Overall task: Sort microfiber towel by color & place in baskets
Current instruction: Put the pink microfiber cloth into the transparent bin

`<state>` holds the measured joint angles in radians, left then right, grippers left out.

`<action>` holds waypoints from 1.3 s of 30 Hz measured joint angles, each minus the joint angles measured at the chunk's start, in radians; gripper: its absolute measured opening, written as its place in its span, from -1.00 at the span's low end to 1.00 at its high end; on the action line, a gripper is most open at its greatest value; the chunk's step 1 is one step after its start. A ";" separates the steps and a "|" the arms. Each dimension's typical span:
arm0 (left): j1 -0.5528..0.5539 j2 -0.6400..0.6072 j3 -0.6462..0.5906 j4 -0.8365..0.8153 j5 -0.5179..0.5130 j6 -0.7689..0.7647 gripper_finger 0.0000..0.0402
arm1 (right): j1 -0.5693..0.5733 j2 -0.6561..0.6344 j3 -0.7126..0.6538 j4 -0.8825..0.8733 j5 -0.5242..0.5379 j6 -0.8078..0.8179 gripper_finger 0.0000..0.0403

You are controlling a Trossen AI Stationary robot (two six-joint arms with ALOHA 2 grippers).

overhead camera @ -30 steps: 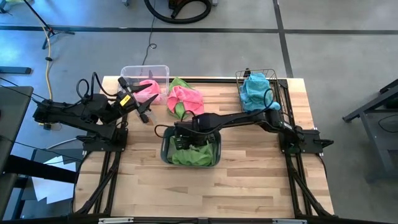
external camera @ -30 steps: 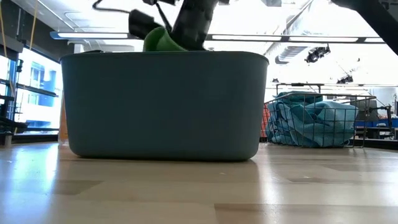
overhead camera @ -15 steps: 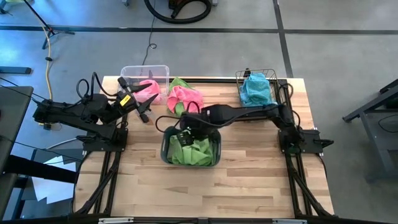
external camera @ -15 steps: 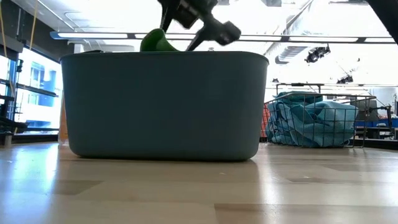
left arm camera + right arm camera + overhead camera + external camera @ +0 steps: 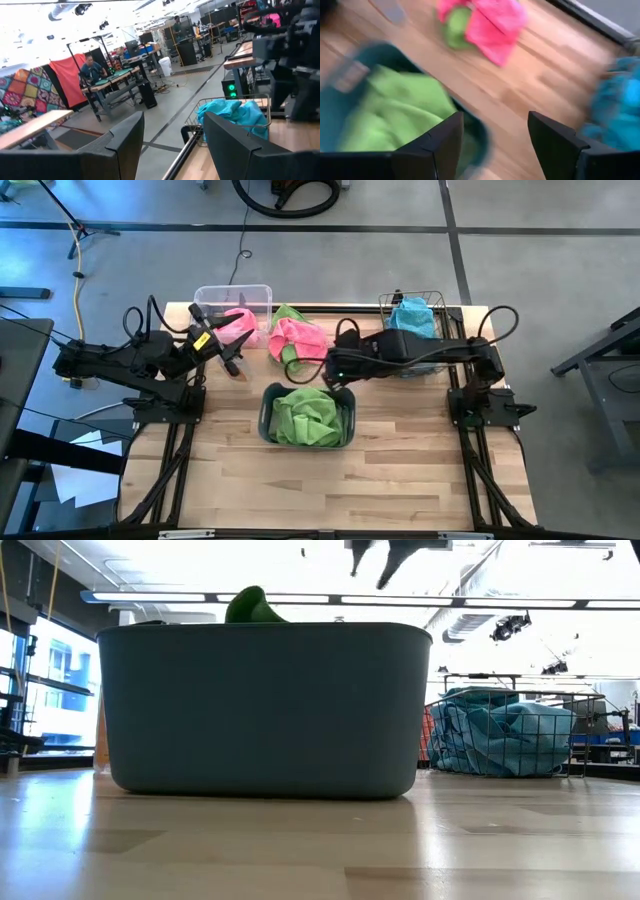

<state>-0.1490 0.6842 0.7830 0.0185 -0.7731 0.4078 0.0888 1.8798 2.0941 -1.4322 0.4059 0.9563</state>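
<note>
Overhead and bench-level views of a colour sort in progress. Your right pincer (image 5: 335, 370) has lifted out of the grey-blue tub (image 5: 266, 425) and pulled back toward the far side of the bench (image 5: 400, 470). It now hangs just beyond the tub's far rim, fingers spread and holding nothing; a second ago it was down inside the tub among the green cloth. The green towels (image 5: 310, 415) stay behind in the tub, heaped to the rim, and from bench level a fold of them shows above the tub's wall. Read this as one green drop completed.

Your left pincer (image 5: 228, 352) waits at the far left of the bench, beside the clear bin (image 5: 232, 292), fingers spread and empty, unmoved over the last second. Pink cloth (image 5: 238, 325) lies in that bin. At the far right, the wire-mesh basket (image 5: 420, 302) holds blue towels (image 5: 410, 322).

What remains is the loose heap (image 5: 297, 340) on the bench between the clear bin and the wire basket: mostly pink towels, with green cloth showing at its far and near-left edges. The right pincer sits just to the right of this heap, so it is well placed for the next pick. How many towels the heap holds cannot be told from these views. Expect the colours to be tangled; a pinch on one may drag its neighbour along.
</note>
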 joint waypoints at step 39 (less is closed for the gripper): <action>0.200 0.268 0.041 0.268 0.765 -0.711 -0.04 | -0.030 -0.887 -1.133 1.499 -0.169 -0.861 -0.49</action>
<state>0.0508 0.9518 0.8238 0.2869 -0.0078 -0.3034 0.0584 0.9924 0.9611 0.0672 0.2372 0.0948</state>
